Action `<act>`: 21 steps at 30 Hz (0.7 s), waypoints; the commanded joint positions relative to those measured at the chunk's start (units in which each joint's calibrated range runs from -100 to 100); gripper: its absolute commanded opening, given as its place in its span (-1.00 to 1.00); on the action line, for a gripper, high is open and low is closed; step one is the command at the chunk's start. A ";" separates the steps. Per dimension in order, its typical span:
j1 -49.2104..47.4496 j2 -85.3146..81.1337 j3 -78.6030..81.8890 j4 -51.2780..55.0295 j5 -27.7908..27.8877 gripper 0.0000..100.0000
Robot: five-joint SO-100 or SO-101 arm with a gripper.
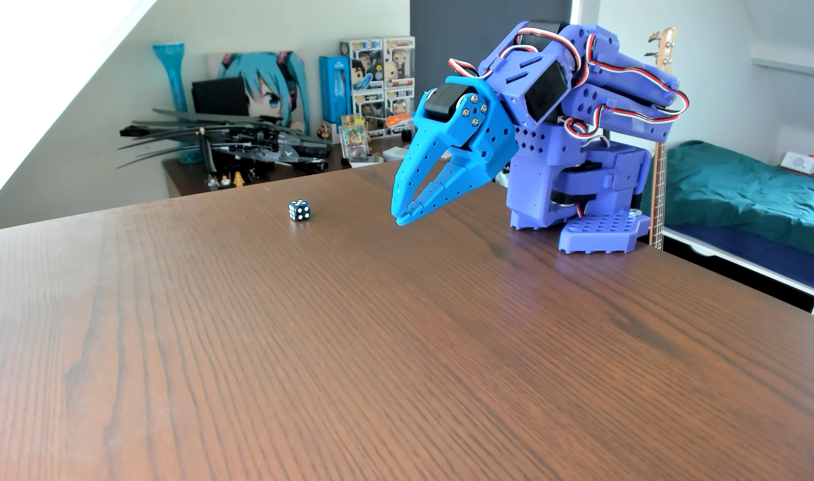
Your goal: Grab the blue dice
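The blue dice is a small dark-blue cube with white pips. It rests on the brown wooden table, toward the far edge, left of the arm. My gripper has bright blue claws and points down and to the left, its tips just above the table. The tips meet, so the jaws are shut and hold nothing. The gripper is well to the right of the dice and apart from it. The purple arm is folded over its base at the table's right far corner.
Behind the table's far edge stands a lower desk with a black model aircraft, boxed figures and a blue vase. A bed with a teal blanket lies to the right. The table's right edge runs near the arm's base.
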 commanded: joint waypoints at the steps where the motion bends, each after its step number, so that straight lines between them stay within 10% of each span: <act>1: -0.29 -0.67 -0.28 -1.26 0.17 -0.97; 9: 0.36 -0.58 -5.26 -0.49 -0.94 -0.97; 21: 12.15 30.81 -62.67 -0.41 2.32 -0.96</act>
